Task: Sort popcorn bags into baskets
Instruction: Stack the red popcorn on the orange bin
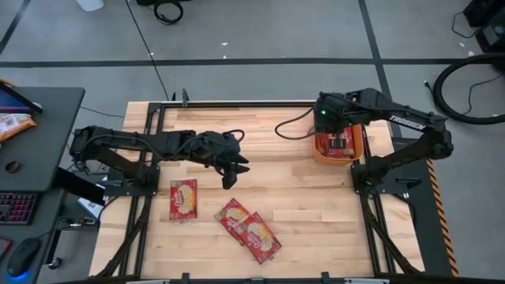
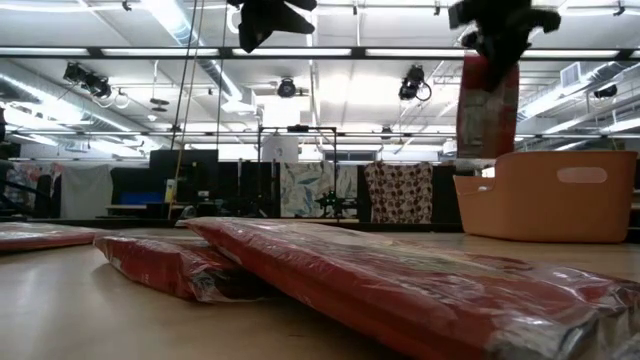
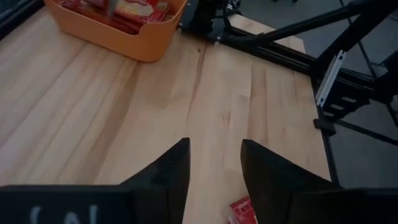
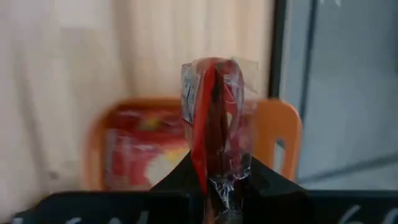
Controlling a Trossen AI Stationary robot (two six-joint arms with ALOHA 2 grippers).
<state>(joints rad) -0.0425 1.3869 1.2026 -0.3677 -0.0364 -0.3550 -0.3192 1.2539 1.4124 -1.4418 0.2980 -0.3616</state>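
Note:
My right gripper [image 1: 334, 125] is above the orange basket [image 1: 359, 147] at the table's far right, shut on a red popcorn bag [image 2: 487, 105] that hangs over the basket [image 2: 545, 195]. Several red bags [image 4: 134, 149] lie inside the basket. My left gripper [image 1: 234, 172] hovers open and empty over the table's middle. One bag [image 1: 183, 199] lies flat on the table near its left. Two overlapping bags [image 1: 249, 229] lie flat toward the near edge. My right gripper pinches the bag's upper end [image 4: 214, 158] between its two fingers, which point down from above. The bag hangs upright below the fingers, edge-on in the right wrist view. It is lifted clear, its lower end just above the basket's rim [image 2: 480, 180].
Bare wood [image 3: 124, 118] lies between my left gripper and the basket [image 3: 143, 46]. A black frame rail [image 1: 237, 102] runs along the table's far edge. A side desk with a keyboard [image 1: 16, 207] stands to the left of the table.

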